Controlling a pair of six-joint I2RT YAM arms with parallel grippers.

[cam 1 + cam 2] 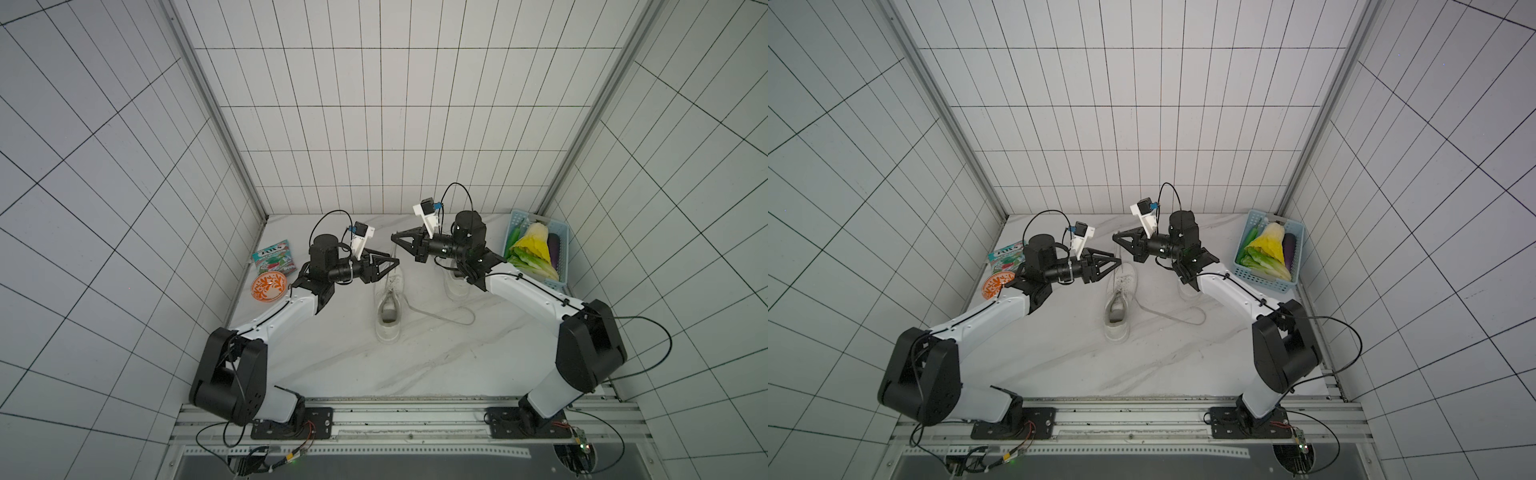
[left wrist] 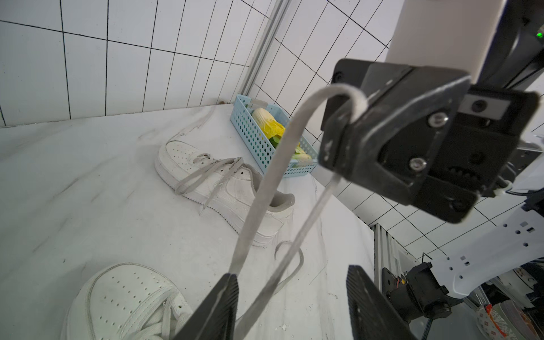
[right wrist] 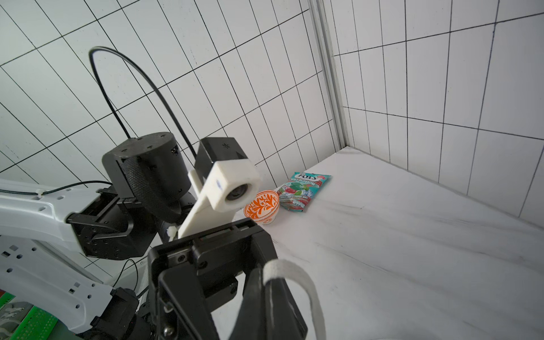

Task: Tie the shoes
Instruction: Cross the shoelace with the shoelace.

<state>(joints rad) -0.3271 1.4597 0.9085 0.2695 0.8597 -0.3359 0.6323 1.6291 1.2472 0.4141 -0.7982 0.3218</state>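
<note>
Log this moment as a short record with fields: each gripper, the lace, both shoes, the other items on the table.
Left gripper: jaws open, lace strands passing between them, unclamped
Right gripper: jaws shut on a loop of the lace, held above the table
Middle shoe: untied, one lace end trailing on the table
Second shoe: beside the blue basket
Other items: orange patterned bowl, candy packet, vegetables in the basket

White tiled walls [image 1: 374,124] with dark grout enclose a white marble tabletop [image 1: 332,365].
</note>
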